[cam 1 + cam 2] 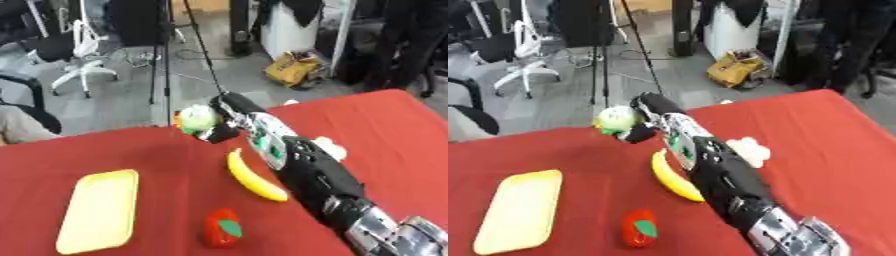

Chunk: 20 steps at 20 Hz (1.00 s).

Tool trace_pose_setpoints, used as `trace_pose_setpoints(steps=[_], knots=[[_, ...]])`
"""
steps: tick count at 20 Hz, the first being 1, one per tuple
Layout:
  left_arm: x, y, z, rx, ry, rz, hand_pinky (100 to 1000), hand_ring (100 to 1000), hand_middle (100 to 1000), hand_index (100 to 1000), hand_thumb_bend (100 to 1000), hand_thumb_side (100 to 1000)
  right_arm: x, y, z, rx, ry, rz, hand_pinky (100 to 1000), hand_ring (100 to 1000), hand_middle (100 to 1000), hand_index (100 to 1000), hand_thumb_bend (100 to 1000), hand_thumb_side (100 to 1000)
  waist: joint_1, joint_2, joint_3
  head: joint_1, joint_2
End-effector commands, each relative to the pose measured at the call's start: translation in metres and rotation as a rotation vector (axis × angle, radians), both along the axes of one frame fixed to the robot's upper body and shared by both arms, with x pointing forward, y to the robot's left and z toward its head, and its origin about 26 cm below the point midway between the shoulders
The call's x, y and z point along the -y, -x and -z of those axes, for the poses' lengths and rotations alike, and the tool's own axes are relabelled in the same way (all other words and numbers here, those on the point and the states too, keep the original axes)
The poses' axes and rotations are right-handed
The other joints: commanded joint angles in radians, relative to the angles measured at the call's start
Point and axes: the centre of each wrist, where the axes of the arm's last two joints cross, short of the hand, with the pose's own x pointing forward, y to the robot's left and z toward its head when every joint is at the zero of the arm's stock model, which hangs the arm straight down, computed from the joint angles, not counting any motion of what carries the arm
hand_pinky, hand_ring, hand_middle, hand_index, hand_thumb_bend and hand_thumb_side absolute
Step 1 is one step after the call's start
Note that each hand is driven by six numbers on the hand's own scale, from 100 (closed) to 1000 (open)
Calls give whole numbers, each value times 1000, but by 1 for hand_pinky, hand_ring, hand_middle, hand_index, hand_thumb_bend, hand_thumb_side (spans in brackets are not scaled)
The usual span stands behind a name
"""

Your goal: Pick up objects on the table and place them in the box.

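Observation:
My right arm reaches from the lower right across the red table point(131, 150) to its far edge. There my right hand point(229, 111) is curled round a pale green and white round thing point(198, 118), with the thumb under it. A yellow banana point(254, 179) lies just left of my forearm. Nearer the front stands a red fruit with a green patch point(223, 227). A shallow yellow tray point(98, 210) lies at the front left. On the right of my arm sits a white lumpy thing point(748, 149), partly hidden by the arm. My left hand does not show.
Beyond the table's far edge is grey floor with a white office chair point(80, 55), a thin black stand point(164, 55) and a yellow bag point(296, 68). The hand and the round thing sit right at that edge. Bare red cloth point(385, 135) stretches to the right.

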Motion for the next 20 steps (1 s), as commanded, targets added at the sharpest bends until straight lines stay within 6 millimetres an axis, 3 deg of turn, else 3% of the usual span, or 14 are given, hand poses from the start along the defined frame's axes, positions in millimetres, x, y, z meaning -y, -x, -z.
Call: trace_pose_setpoints(steps=[1,10,20], knots=[[2,0,-13,44,-21,7,615,718,707,785,637,1000,-20,4,-11,15,-10,-72,505,520,465,486,534,435,-13,-19,9,-4,-10],[13,-4,-18,59,-15,53,617,719,708,786,638,1000,-34,8,12,-54,-17,-108,504,519,488,488,532,425,-2,-17,85,-24,-19],[24,-4,-32,122,-19,69,623,721,710,787,640,1000,-48,13,27,-92,-14,-158,507,522,493,494,519,421,-24,-17,181,-35,-23]])
